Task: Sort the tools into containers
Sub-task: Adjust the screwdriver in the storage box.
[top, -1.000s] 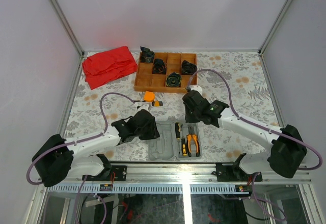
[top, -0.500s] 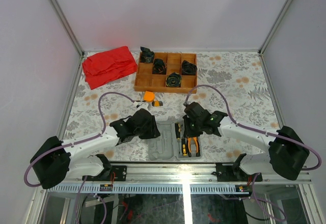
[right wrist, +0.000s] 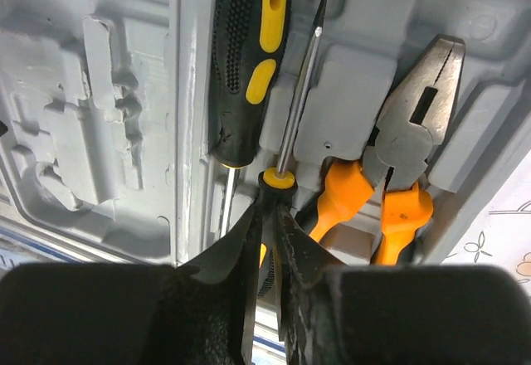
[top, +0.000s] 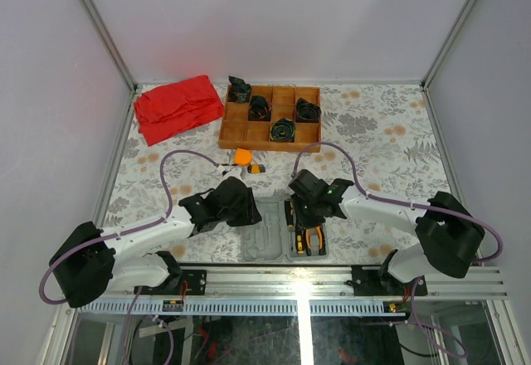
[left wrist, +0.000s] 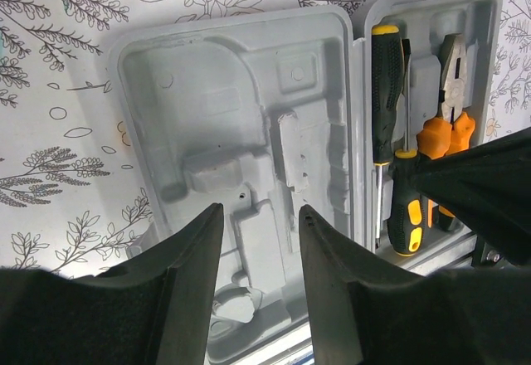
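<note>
Over the last second the right arm has swung back from near the brown wooden compartment tray [top: 235, 123] and dropped over the case, while the left arm has barely shifted. A folded red cloth [top: 177, 106] lies far left on the table. The left gripper [left wrist: 259, 216] hangs over the bare left half of the open flat grey plastic hinged case [top: 267, 236], jaws moderately apart and holding nothing. A round orange tape measure [top: 242, 157] and a small yellow-grey piece [top: 257, 167] sit just behind the case. Its right half holds one black-and-yellow screwdriver [right wrist: 249, 58], a second black-and-yellow screwdriver [left wrist: 404, 216] and orange-handled pliers [right wrist: 398, 166]. The right gripper [right wrist: 274, 203] shows only a narrow slit, its tips at the second screwdriver's collar. I cannot tell whether it pinches it.
</note>
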`<state>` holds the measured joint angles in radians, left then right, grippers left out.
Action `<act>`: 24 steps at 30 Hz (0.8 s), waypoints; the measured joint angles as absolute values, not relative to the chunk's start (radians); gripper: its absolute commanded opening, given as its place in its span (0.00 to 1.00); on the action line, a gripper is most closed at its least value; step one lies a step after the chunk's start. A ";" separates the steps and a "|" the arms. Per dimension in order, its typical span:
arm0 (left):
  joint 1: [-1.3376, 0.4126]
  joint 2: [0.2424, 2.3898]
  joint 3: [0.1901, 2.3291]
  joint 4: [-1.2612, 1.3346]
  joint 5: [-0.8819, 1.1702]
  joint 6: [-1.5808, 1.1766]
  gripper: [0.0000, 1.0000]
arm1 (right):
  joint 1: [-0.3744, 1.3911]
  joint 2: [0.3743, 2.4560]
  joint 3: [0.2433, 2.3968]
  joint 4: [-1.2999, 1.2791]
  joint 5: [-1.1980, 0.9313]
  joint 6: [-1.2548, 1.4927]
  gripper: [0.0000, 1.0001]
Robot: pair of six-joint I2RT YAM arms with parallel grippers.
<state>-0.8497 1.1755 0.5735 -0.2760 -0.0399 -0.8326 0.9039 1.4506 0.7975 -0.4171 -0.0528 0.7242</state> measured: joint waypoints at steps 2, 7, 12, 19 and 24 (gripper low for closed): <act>-0.850 1.177 0.574 -0.273 -0.039 -0.833 0.41 | 0.911 1.468 0.817 -0.440 -0.035 0.733 0.16; -0.850 1.178 0.569 -0.266 -0.033 -0.833 0.41 | 0.936 1.539 0.888 -0.517 0.015 0.752 0.13; -0.850 1.177 0.559 -0.263 -0.031 -0.832 0.41 | 0.955 1.613 0.945 -0.574 0.037 0.760 0.12; -0.842 1.132 0.545 -0.266 -0.033 -0.832 0.42 | 0.970 1.604 0.965 -0.581 0.059 0.755 0.29; -0.799 1.060 0.543 -0.280 -0.044 -0.832 0.46 | 0.982 1.528 0.958 -0.582 0.154 0.734 0.33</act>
<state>-0.7994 1.0599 0.5426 -0.2802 -0.0441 -0.8318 0.9825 1.5284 0.9581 -0.5816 0.1535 0.7338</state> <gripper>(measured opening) 0.429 0.314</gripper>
